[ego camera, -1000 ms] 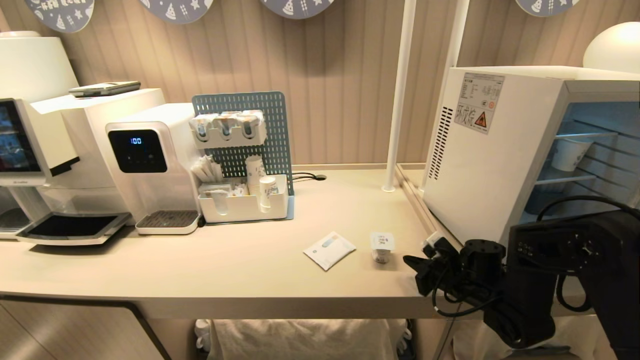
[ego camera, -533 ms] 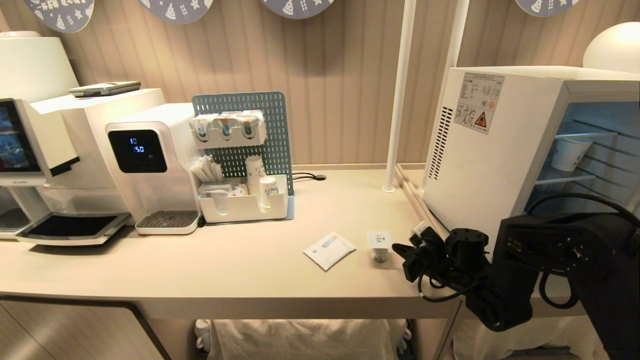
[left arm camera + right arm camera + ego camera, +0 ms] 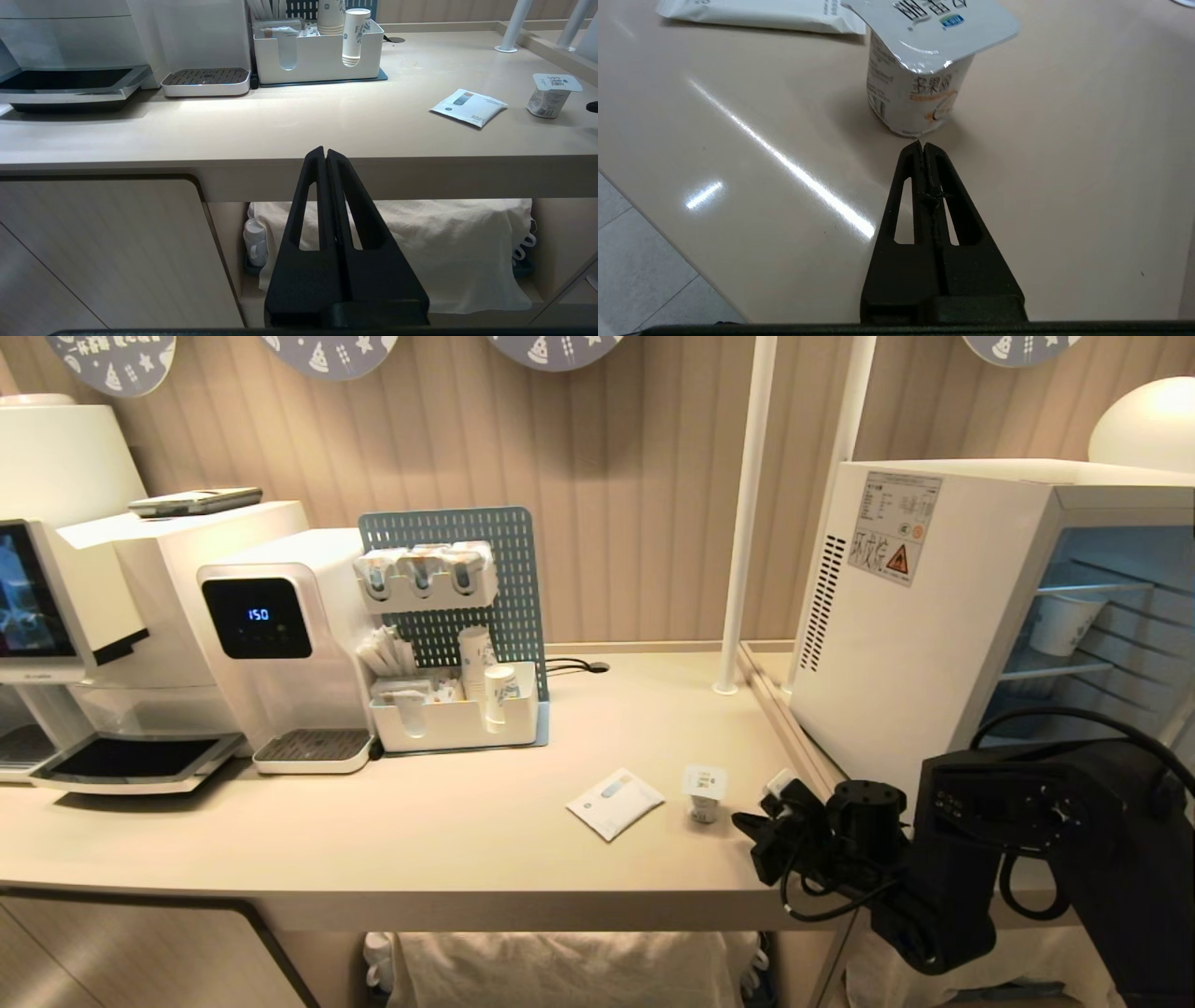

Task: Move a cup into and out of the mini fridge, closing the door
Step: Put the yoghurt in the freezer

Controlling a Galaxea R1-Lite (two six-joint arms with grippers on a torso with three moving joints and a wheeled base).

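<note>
The cup (image 3: 704,793), small and squat with a squarish white foil lid, stands upright on the counter beside a white sachet (image 3: 614,803). My right gripper (image 3: 747,823) sits low over the counter just right of it. In the right wrist view the gripper (image 3: 923,144) is shut and empty, its tip right at the base of the cup (image 3: 920,79). The mini fridge (image 3: 896,616) stands at the right with its inside showing; the door is out of view. My left gripper (image 3: 325,151) is shut and parked below the counter's front edge, far from the cup (image 3: 551,95).
A taller paper cup (image 3: 1064,621) stands on a wire shelf inside the fridge. A water dispenser (image 3: 280,644), a coffee machine (image 3: 84,607) and a white organiser tray with a blue pegboard (image 3: 457,719) line the back left. Two white poles (image 3: 742,523) rise beside the fridge.
My right arm has moved left and farther over the counter toward the cup. The cup now stands slightly closer to the sachet. The left arm has not moved.
</note>
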